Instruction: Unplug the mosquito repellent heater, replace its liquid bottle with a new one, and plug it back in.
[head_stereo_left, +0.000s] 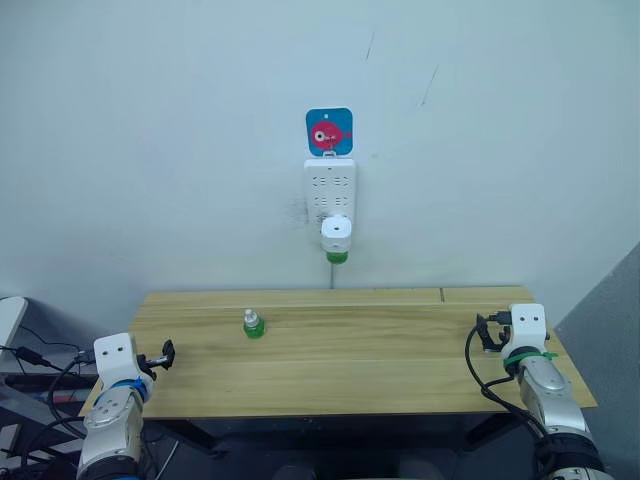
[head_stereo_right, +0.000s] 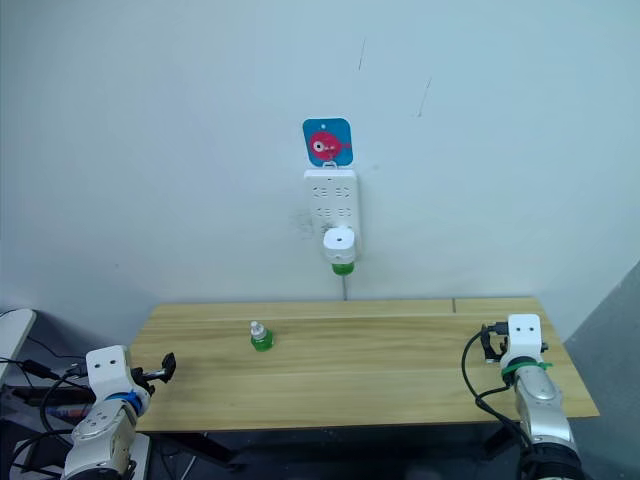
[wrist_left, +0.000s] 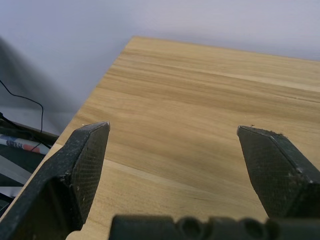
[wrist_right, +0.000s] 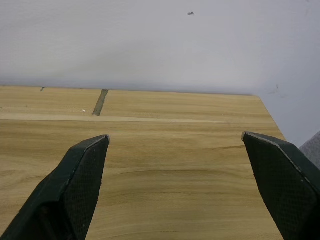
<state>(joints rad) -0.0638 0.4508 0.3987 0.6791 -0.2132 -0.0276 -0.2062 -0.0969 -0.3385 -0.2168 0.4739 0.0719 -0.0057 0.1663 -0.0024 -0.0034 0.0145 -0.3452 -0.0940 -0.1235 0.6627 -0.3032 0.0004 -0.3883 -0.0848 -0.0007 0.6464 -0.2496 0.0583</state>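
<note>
The white mosquito repellent heater (head_stereo_left: 336, 233) sits plugged into the bottom of a white power strip (head_stereo_left: 329, 187) on the wall, with the green top of its liquid bottle (head_stereo_left: 338, 257) showing beneath it. A small new bottle (head_stereo_left: 254, 324) with green liquid stands upright on the wooden table (head_stereo_left: 350, 350), left of centre. My left gripper (head_stereo_left: 160, 357) hovers open at the table's left end, nothing between its fingers (wrist_left: 85, 165). My right gripper (head_stereo_left: 487, 333) is open at the table's right end, its fingers (wrist_right: 80, 180) spread over bare wood.
A blue card with a red fish (head_stereo_left: 329, 131) hangs above the power strip. A cord (head_stereo_left: 331, 274) drops from the strip behind the table. Cables and clutter (head_stereo_left: 30, 365) lie beyond the table's left edge. A seam (wrist_right: 100, 102) crosses the tabletop near the back right.
</note>
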